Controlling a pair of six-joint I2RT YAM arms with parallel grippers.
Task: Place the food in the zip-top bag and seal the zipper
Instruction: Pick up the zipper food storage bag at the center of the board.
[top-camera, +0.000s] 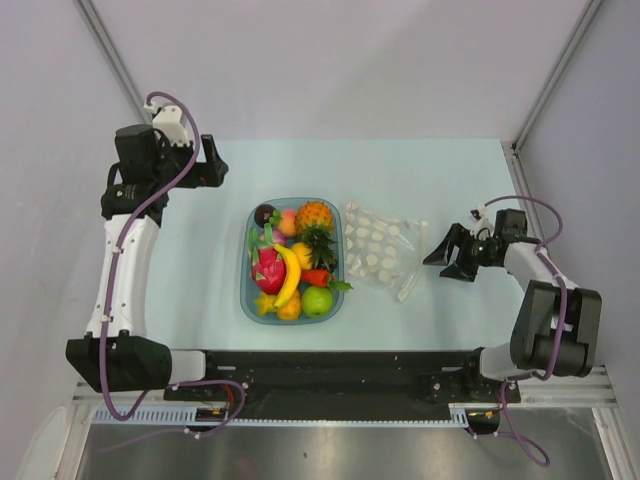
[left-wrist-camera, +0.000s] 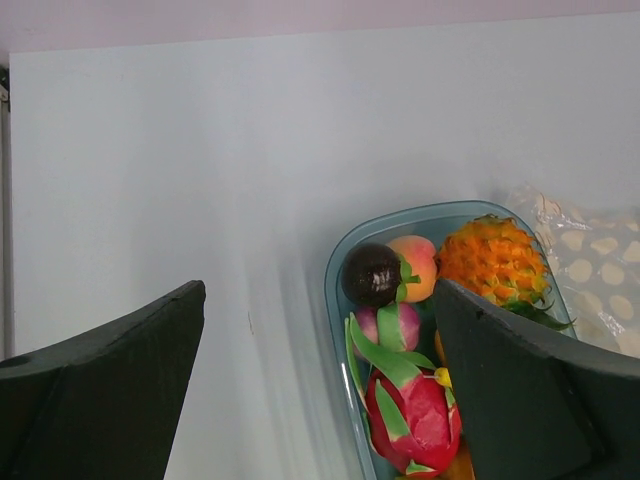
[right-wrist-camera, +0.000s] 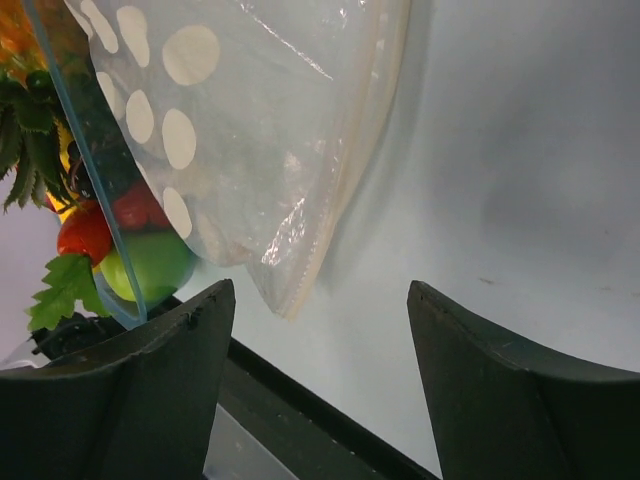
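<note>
- While the food (top-camera: 290, 262) (one pineapple (top-camera: 315, 215), one banana (top-camera: 291, 275), one green apple (top-camera: 317, 300) among it) fills the one tray (top-camera: 243, 270), the one bag (top-camera: 380, 250) lies just right of it.
- Two grippers, both spread and empty: left gripper (left-wrist-camera: 320, 290) beyond the tray's far-left corner, right gripper (top-camera: 443, 260) right of the tray, past the bag.

Both your arms held out, jaws parted and empty.
Your left arm (top-camera: 125, 265) rises from its base at the near edge and bends at the far left; the left pincer (top-camera: 212, 163) points right, jaws at their widest. Your right arm (top-camera: 545, 310) folds at the elbow and reaches leftward; the right pincer (top-camera: 447, 256) sits low, jaws apart, gripping nothing.
</note>
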